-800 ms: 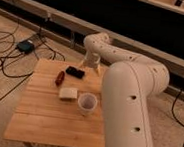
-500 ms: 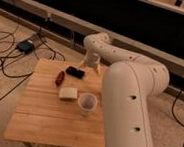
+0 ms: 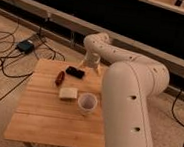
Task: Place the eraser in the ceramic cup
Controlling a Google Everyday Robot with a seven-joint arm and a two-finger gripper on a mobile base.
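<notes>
- The claw (image 3: 91,67) hangs at the far edge of the wooden surface (image 3: 44,120), pointing down from the end of the white arm (image 3: 130,98).
- Its two fingers (image 3: 85,63) stand apart, and nothing shows between them: the claw is open and empty.
- The eraser (image 3: 75,72), a small flat black block, lies on the surface just beside the claw, a little nearer the camera and towards the picture's left. It is outside the gap between the fingers.
- The ceramic cup (image 3: 87,103) stands upright on the surface well in front of the claw, almost straight towards the camera. Its mouth faces up, and what shows of its inside is plain white.
- A pale beige block (image 3: 68,93) lies just beside the cup on the picture's left, nearer the camera than the eraser.
- A reddish-brown oblong object (image 3: 60,77) lies to the picture's left of the claw, farther left than the eraser and between the eraser and the beige block in depth.
- The thick part of the arm runs along the surface's right edge, from the claw back towards the camera.
- On the floor, far off to the picture's left of the claw, dark cables (image 3: 1,62) trail past a small box (image 3: 24,45).
</notes>
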